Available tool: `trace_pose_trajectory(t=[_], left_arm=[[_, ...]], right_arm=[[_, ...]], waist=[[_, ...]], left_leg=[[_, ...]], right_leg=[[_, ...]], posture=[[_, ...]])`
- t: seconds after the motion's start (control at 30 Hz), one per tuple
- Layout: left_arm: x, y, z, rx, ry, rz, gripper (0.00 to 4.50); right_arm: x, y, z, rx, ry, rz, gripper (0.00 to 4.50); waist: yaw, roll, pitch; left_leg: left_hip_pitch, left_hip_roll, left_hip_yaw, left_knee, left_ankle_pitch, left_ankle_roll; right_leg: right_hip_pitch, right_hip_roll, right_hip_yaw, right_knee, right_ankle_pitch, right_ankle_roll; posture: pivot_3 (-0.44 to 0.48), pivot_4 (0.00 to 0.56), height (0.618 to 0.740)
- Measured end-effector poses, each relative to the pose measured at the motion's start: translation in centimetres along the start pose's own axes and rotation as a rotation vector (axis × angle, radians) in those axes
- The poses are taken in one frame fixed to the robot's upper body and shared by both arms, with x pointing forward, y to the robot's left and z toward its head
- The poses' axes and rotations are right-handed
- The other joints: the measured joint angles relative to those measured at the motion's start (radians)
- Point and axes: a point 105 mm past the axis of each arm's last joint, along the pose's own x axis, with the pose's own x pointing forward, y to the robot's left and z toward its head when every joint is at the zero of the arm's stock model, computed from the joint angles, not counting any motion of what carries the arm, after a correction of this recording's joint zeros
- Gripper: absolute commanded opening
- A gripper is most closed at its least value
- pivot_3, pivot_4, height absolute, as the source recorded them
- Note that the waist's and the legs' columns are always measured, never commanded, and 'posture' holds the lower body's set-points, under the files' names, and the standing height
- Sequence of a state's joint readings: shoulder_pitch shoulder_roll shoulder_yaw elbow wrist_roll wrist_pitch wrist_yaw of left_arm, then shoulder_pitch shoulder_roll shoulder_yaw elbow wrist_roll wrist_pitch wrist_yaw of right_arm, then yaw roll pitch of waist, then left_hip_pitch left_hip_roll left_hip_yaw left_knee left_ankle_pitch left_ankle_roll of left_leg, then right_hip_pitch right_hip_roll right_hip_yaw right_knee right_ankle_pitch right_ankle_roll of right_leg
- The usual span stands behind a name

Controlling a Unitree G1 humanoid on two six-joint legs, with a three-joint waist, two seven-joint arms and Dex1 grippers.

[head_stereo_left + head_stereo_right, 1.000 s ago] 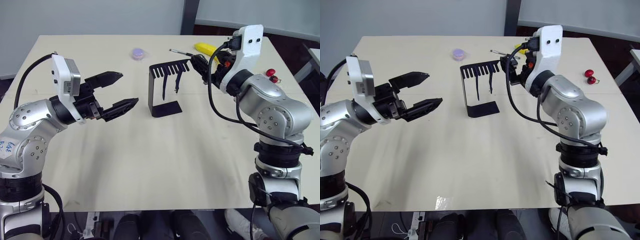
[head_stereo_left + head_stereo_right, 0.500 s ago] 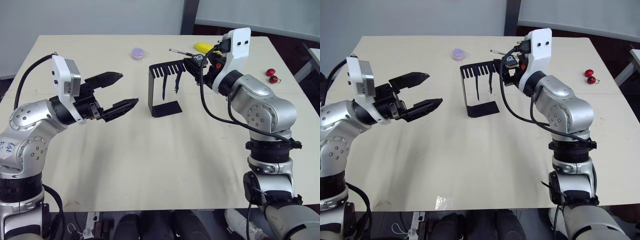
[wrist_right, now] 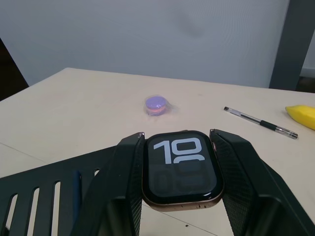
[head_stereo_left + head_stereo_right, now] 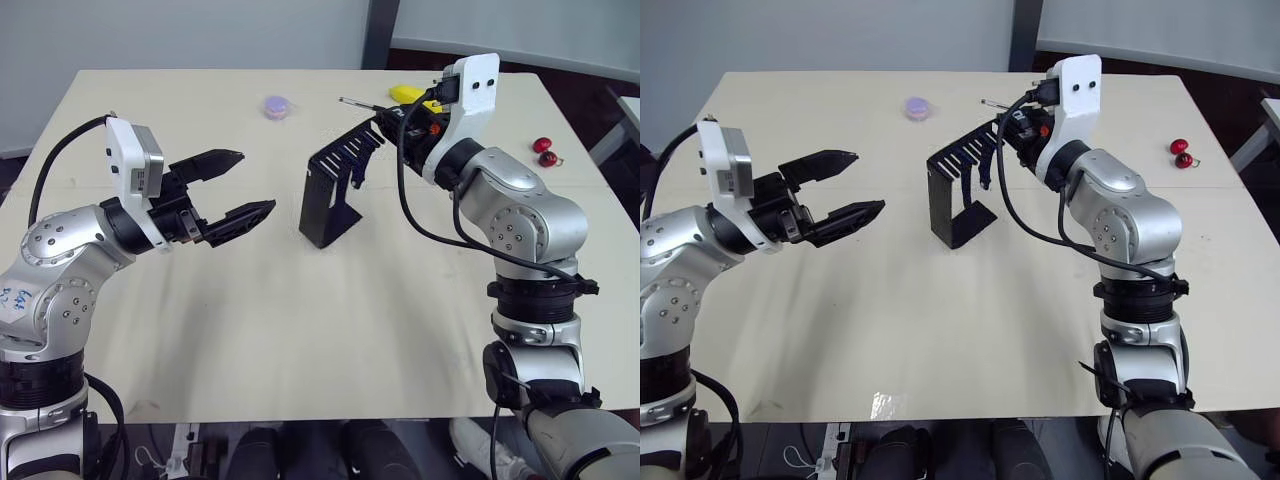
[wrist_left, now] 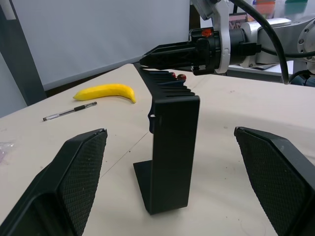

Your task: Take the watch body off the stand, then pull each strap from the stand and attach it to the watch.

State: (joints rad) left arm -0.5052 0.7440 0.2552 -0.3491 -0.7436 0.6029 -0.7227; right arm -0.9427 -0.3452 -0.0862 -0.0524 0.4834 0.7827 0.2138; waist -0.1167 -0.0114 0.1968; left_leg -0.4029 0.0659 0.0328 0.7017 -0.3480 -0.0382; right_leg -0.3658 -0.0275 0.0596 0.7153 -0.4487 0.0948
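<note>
**Watch clamped at the stand's top arm; straps hang nearer the right arm**

The right gripper (image 3: 179, 196) is closed on the watch (image 3: 180, 167), its two pads pressing the case's opposite sides, screen facing the wrist camera. The watch sits at the free end of the stand's (image 4: 330, 195) slotted top arm (image 3: 54, 184), seemingly still on it or just at its tip. That arm runs lengthwise from the watch toward the stand's upright, so the likely way off is outward along this axis, away from the upright.

The straps (image 4: 356, 168) hang under the comb, close below the right gripper. The left gripper (image 4: 232, 190) waits with fingers spread wide, well apart from the stand, aimed at the upright's broad back (image 5: 172, 147). The stand has turned on the table, so steadying it may fall to the left arm.
</note>
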Motion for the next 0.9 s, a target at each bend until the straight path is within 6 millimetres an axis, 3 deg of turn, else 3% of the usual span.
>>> trace_pose_trajectory(t=[0.3, 0.47, 0.57, 0.67, 0.77, 0.9], left_arm=[[0.0, 0.0, -0.1, -0.003, 0.002, -0.001, 4.50], [-0.1, -0.1, -0.2, -0.004, 0.004, -0.008, 4.50], [-0.1, -0.1, -0.2, -0.005, 0.007, -0.012, 4.50], [-0.7, -0.3, -0.7, -0.010, 0.033, -0.021, 4.50], [-1.1, -0.9, -1.4, -0.020, 0.049, -0.045, 4.50], [-1.7, -2.7, -2.5, 0.000, 0.091, -0.125, 4.50]], right_arm=[[0.0, 0.1, 0.6, 0.006, -0.036, 0.015, 1.59], [-0.6, 0.1, 2.0, 0.017, -0.109, 0.050, 1.59], [-2.2, -0.1, 3.5, -0.006, -0.170, 0.087, 1.59], [-4.8, -1.5, 3.7, -0.049, -0.189, 0.071, 1.59], [-7.9, -3.3, 1.8, -0.092, -0.137, 0.025, 1.59], [-12.1, -5.5, -3.5, -0.078, 0.010, -0.084, 1.59]], waist=[[-0.001, 0.000, 0.000], [-0.001, 0.000, 0.000], [0.001, 0.000, 0.000], [0.006, 0.000, 0.000], [0.010, 0.000, 0.000], [0.019, 0.000, 0.000]], left_leg=[[0.000, 0.000, 0.000, 0.000, 0.000, 0.000], [0.000, 0.000, 0.000, 0.000, 0.000, 0.000], [-0.001, 0.000, 0.000, 0.000, 0.000, 0.000], [-0.001, 0.000, -0.002, 0.000, 0.000, 0.000], [-0.001, -0.001, -0.004, 0.000, 0.000, 0.000], [-0.001, -0.001, -0.004, -0.002, 0.000, 0.000]], right_leg=[[-0.001, 0.000, 0.000, 0.000, 0.000, 0.000], [-0.001, 0.000, 0.000, 0.000, 0.000, 0.000], [-0.001, 0.000, 0.000, 0.000, 0.000, 0.000], [0.000, 0.000, 0.000, 0.000, 0.000, 0.000], [0.004, 0.000, 0.000, -0.004, 0.000, 0.000], [0.007, 0.001, 0.001, -0.011, 0.000, 0.000]], posture=[[0.000, 0.150, 0.740], [0.000, 0.150, 0.740], [0.000, 0.150, 0.740], [0.000, 0.150, 0.740], [0.000, 0.150, 0.740], [0.000, 0.150, 0.740]])
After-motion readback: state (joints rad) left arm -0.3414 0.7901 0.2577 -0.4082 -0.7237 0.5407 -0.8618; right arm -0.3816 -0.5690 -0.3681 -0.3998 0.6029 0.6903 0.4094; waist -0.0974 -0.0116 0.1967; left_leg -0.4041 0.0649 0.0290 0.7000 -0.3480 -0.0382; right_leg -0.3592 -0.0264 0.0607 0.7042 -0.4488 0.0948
